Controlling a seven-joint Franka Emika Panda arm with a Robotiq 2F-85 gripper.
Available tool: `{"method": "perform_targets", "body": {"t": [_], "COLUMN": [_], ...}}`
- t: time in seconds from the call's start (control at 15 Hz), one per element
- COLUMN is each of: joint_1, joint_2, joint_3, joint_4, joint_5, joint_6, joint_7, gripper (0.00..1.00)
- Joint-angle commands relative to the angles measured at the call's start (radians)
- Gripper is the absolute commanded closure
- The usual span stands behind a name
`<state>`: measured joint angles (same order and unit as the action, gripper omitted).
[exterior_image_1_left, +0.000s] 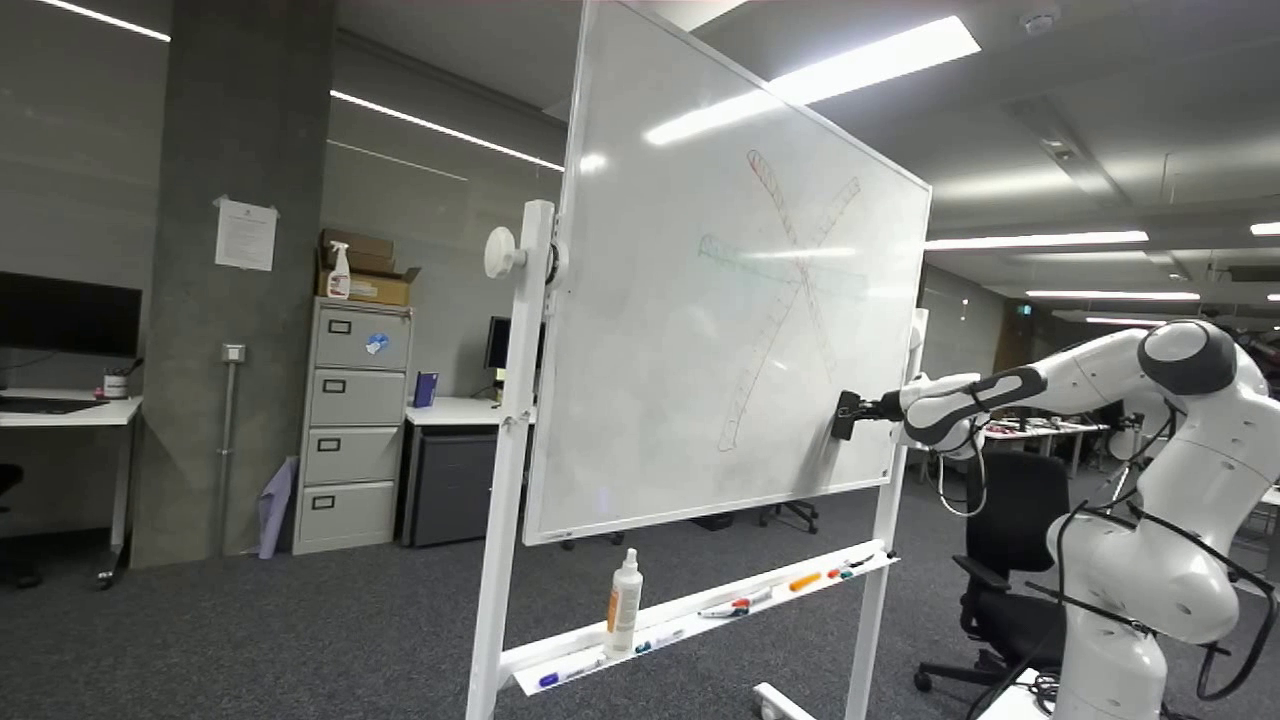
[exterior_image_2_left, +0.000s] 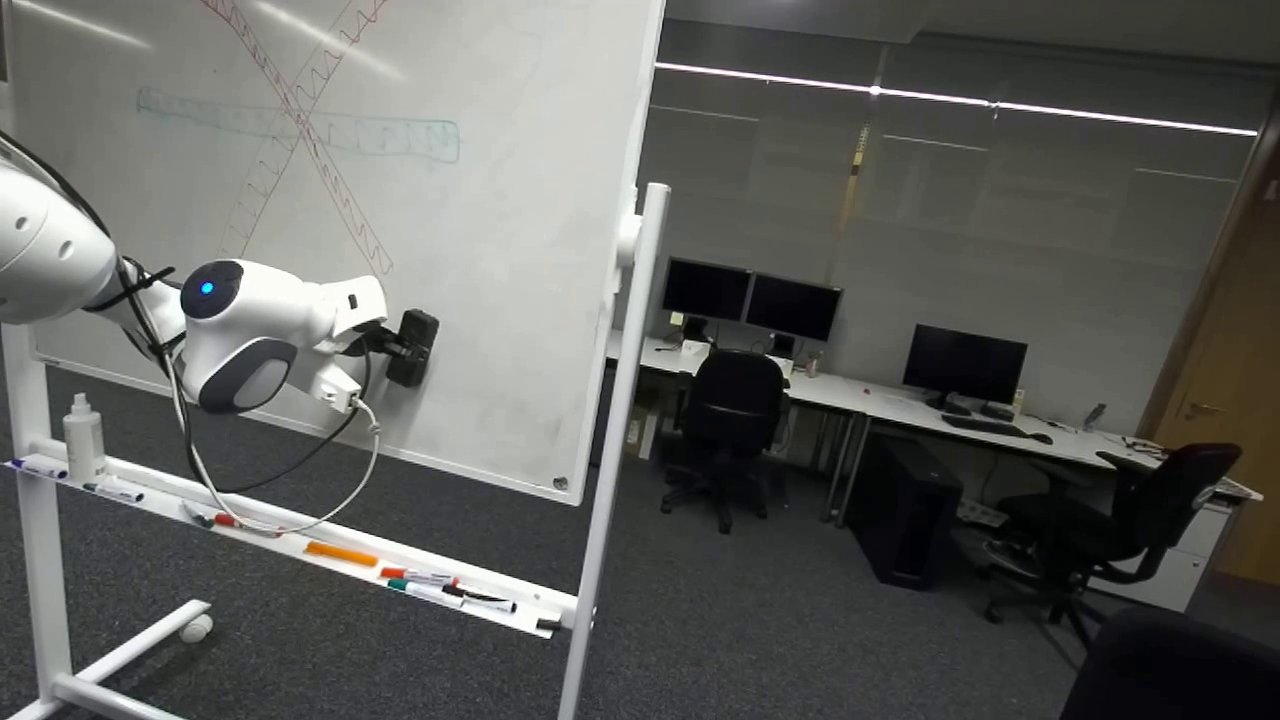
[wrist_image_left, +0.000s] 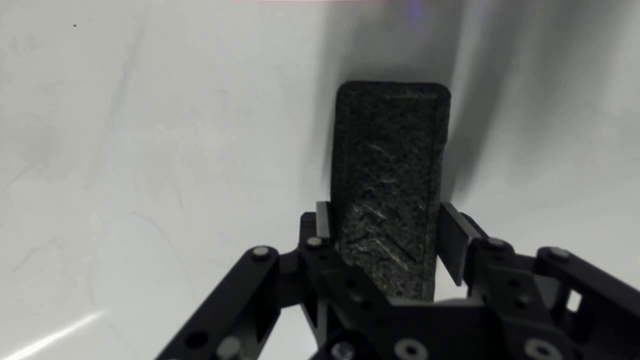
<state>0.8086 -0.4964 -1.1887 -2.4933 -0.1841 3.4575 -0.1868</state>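
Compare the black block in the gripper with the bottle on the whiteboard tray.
The black block is dark and boxy; the bottle is pale and rounded. The black block is held in the gripper; the bottle stands upright on the tray. Both are longer than wide.

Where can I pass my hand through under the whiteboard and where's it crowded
Between the lower edge of the whiteboard and the tray, from the bottle to the post nearest the gripper, though a white cable crosses part of it in an exterior view. Crowded: the tray itself, with the bottle and markers.
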Motion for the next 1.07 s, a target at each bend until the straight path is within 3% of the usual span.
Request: {"method": "perform_targets", "body": {"t": [0.0,0.53,1.0], "joint_1": [0.039,-0.018,0.024], "joint_2": [-0.007,0.006,0.002], "joint_3": [0.044,0.133,0.025], "joint_4": [0.013,0.007,0.040], "joint_5": [-0.031,-0.030,-0.019], "joint_6": [0.000,0.000,0.000], "joint_7": [-0.025,-0.041,-0.028], "gripper": [0.70,0.70,0.70]}}
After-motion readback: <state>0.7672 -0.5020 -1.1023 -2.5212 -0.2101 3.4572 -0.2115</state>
